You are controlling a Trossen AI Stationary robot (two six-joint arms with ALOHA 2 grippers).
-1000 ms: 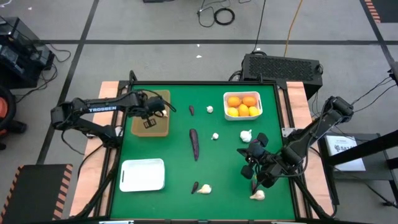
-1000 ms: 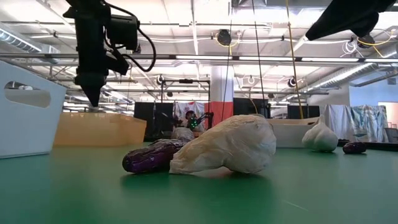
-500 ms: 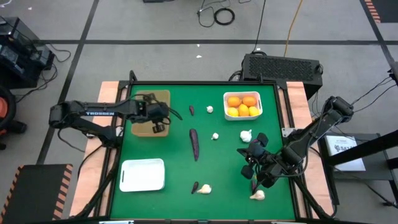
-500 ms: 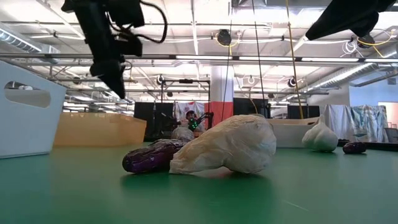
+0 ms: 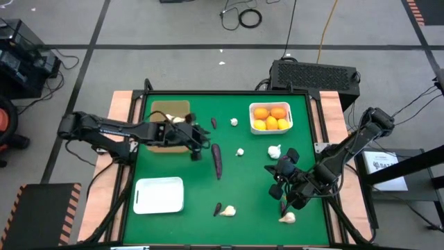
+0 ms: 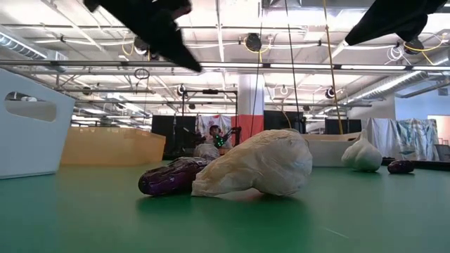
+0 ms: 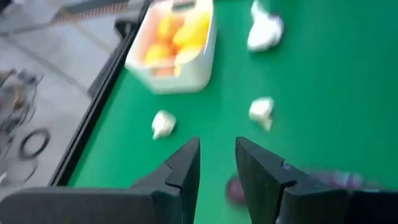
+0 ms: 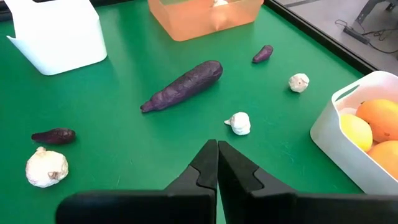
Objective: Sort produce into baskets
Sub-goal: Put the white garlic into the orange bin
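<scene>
My left gripper (image 5: 196, 146) is open and empty. It hovers above the green table just right of the tan tray (image 5: 168, 126), near the long purple eggplant (image 5: 217, 161). Garlic bulbs lie in the tan tray. The white tray (image 5: 271, 117) at the far right holds several orange and yellow citrus fruits, also seen in the left wrist view (image 7: 177, 40). A second white tray (image 5: 159, 194) stands at the near left. My right gripper (image 8: 216, 152) is shut and empty, and hovers at the right (image 5: 275, 179).
Loose on the table lie garlic bulbs (image 5: 234, 122) (image 5: 240, 151) (image 5: 275, 151) (image 5: 287, 217) (image 5: 228, 210) and small eggplant pieces (image 5: 214, 123) (image 5: 217, 208). In the low view a garlic bulb (image 6: 256, 165) and an eggplant piece (image 6: 172, 176) lie close in front.
My left gripper has gone from above the tan tray toward the table's right edge, to beside the long eggplant. It has tipped from pointing straight down to slanting. My right arm has kept still.
</scene>
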